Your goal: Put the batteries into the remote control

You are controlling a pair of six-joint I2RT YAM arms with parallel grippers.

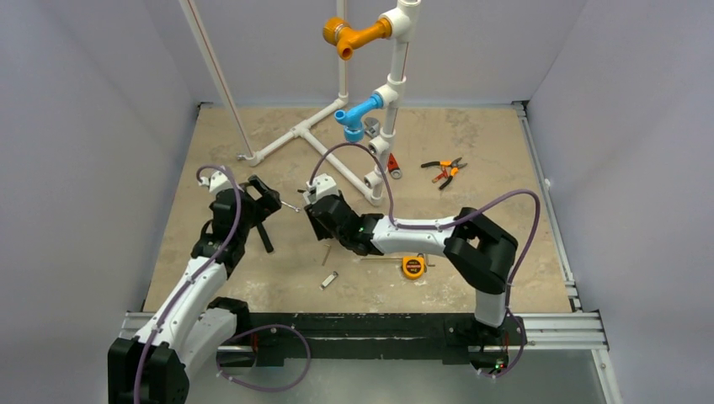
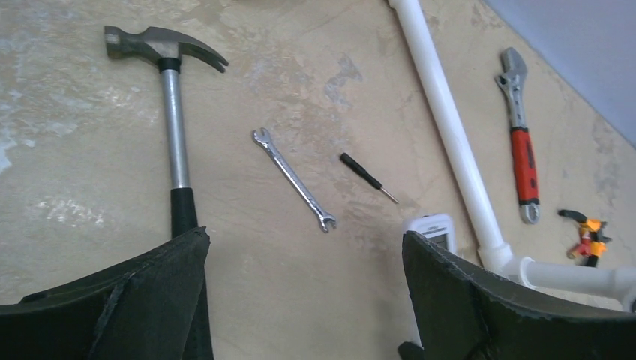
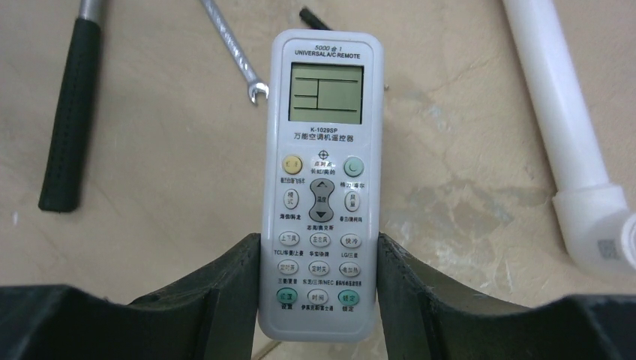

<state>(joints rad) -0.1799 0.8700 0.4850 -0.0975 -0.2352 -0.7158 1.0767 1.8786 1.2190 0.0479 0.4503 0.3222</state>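
My right gripper (image 3: 319, 264) is shut on the lower end of the remote control (image 3: 322, 150). The white handset is held a little above the table, its display and buttons facing the right wrist camera. From above, the remote control (image 1: 322, 187) is mostly hidden under the right gripper (image 1: 315, 204) at the table's middle. My left gripper (image 2: 307, 251) stands open and empty over bare table, just left of the remote (image 2: 433, 226), whose top peeks past the right finger (image 2: 487, 300). In the top view the left gripper (image 1: 268, 199) sits close to the remote's left. The batteries are out of view.
A hammer (image 2: 174, 127), a small spanner (image 2: 294, 180) and a small screwdriver (image 2: 366, 177) lie under the grippers. A white pipe frame (image 1: 370, 126) stands behind, with a red-handled wrench (image 2: 523, 150) and orange pliers (image 1: 444, 171) nearby. An orange tape measure (image 1: 412, 267) and a small pale piece (image 1: 329, 279) lie nearer.
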